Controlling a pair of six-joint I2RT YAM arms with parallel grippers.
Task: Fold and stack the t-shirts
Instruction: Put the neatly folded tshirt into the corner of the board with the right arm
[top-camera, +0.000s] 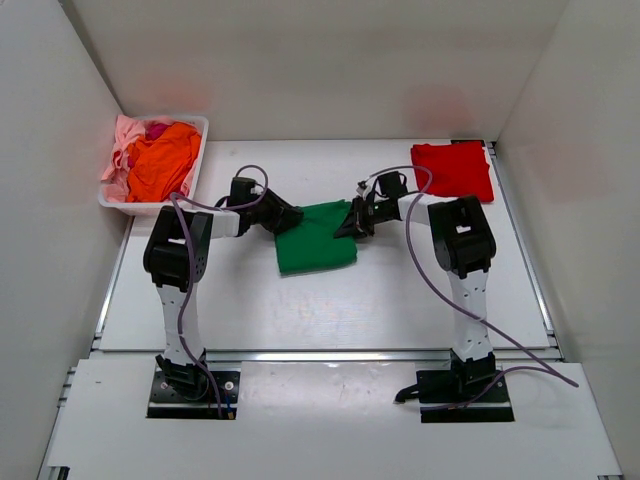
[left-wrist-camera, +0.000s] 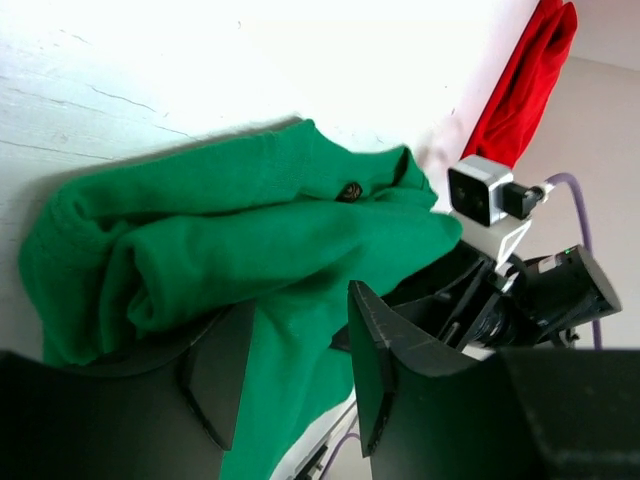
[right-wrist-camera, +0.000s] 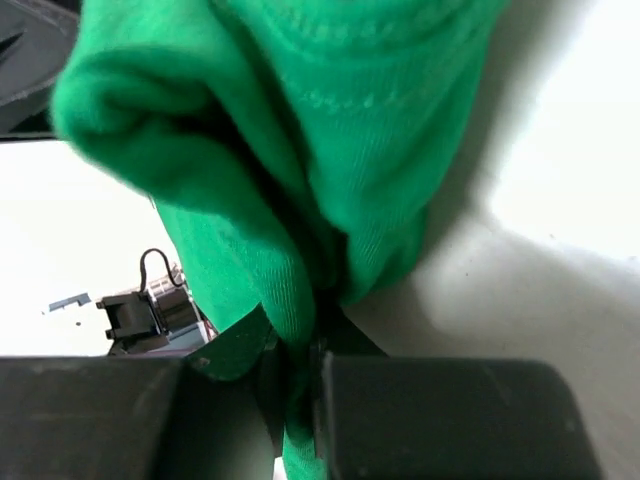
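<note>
1. Currently both arms bend inward, elbows raised, wrists low over the flat white table (top-camera: 300, 310).
2. Green soft cloth t-shirt (top-camera: 316, 246) lies mid-table, partly folded, far edge rumpled.
3. Right gripper (top-camera: 346, 226) pinches its right edge tight.
4. Left gripper (top-camera: 291, 219): fingers (left-wrist-camera: 375, 375) apart, cloth between; grip unclear.

Bright, even light is filling the overhead view, leaving only faint, soft shadows. In the left wrist view the tabletop (left-wrist-camera: 200, 60) is blowing out to glaring white at the top. In the right wrist view the green t-shirt (right-wrist-camera: 330, 120) is sitting too close, blurring softly and casting a grey shadow beside itself.
</note>
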